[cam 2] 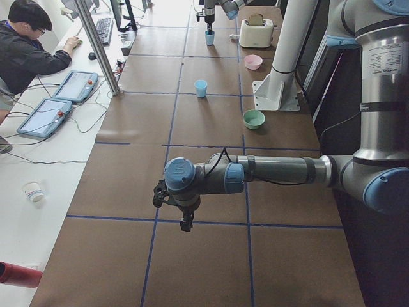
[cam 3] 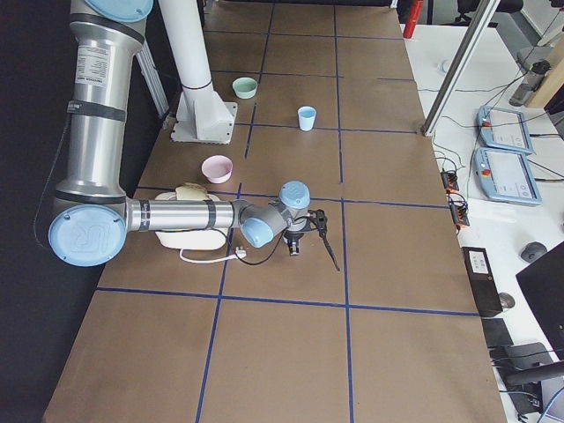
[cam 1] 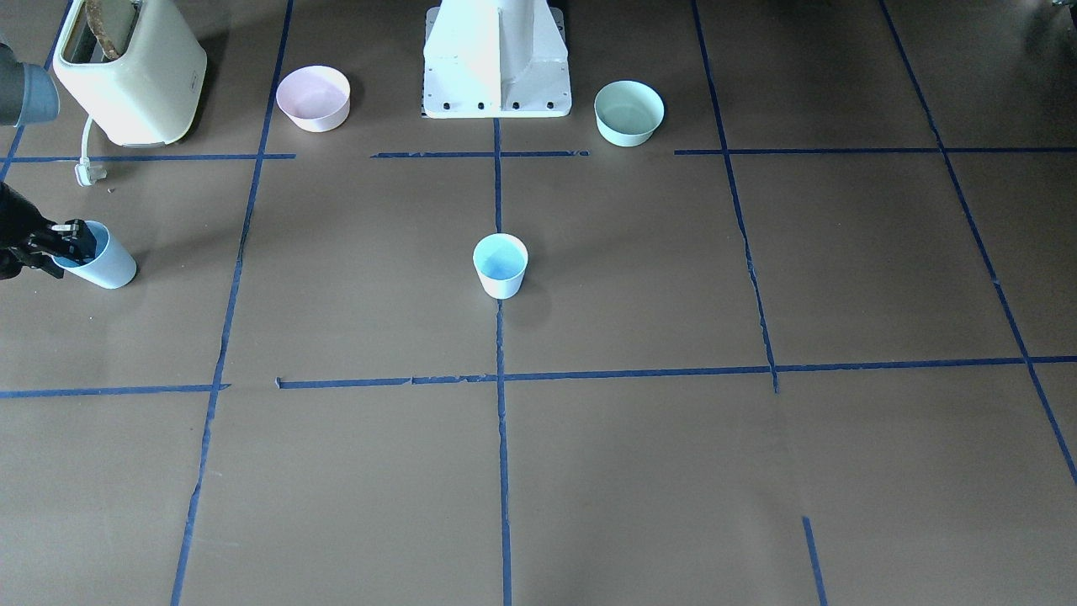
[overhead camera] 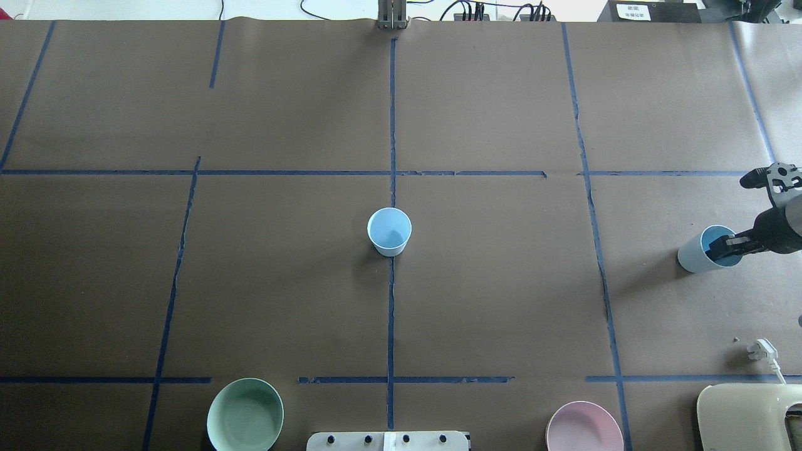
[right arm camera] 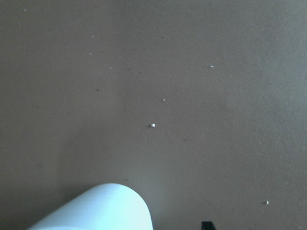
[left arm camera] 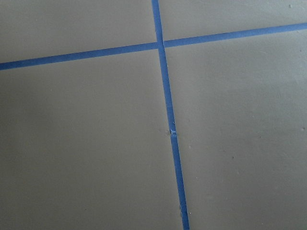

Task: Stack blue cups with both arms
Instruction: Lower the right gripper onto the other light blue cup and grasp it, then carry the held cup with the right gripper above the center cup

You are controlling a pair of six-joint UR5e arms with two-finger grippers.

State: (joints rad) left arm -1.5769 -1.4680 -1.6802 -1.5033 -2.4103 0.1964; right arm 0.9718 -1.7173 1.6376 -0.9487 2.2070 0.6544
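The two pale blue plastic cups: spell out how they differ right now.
The central pale blue plastic cup stands on the blue tape line; the pale blue plastic cup at the table's edge sits off the lines. Nothing touches the central cup; the right gripper is closing on the edge cup's rim, one finger inside. Shared: tapered shape, pale outside, brighter blue inside, mouths up.

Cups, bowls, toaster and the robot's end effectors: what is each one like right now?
Centre blue cup: upright, empty.
Other blue cup: upright, not yet gripped at its rim.
Right end effector: closing on that cup.
Left end effector: empty; open or shut, cannot tell.
Pink bowl: upright, empty.
Mint-green bowl: upright, empty.
Toaster: unplugged.
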